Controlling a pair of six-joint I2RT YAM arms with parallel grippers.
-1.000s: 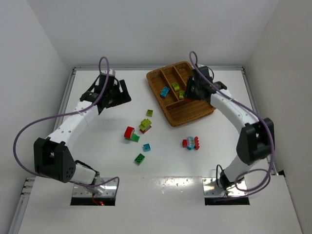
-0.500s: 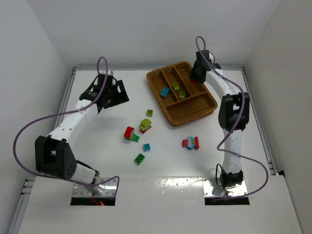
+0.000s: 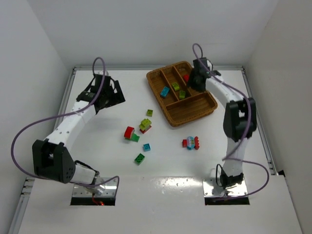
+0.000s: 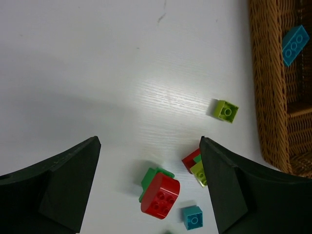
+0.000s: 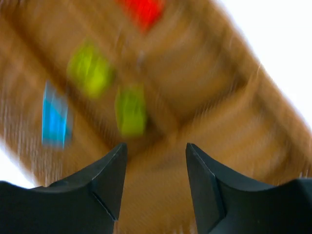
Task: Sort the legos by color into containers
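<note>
The brown wicker tray stands at the back right. Its long sections hold a blue lego, two yellow-green legos and a red lego. My right gripper hovers over the tray, open with nothing between its fingers; its wrist view is blurred and shows the red lego and a yellow-green lego. My left gripper hangs open and empty above the table at the back left. Below it lie a red-on-green clump, a cyan lego and a yellow-green lego.
Loose on the table: a red and green clump, a yellow-green and red clump, a cyan brick, a green brick and a red and blue clump. White walls ring the table.
My right arm swung over the tray and its gripper opened; a red lego now lies in the tray's right section. My left gripper drifted slightly left and opened wider.
</note>
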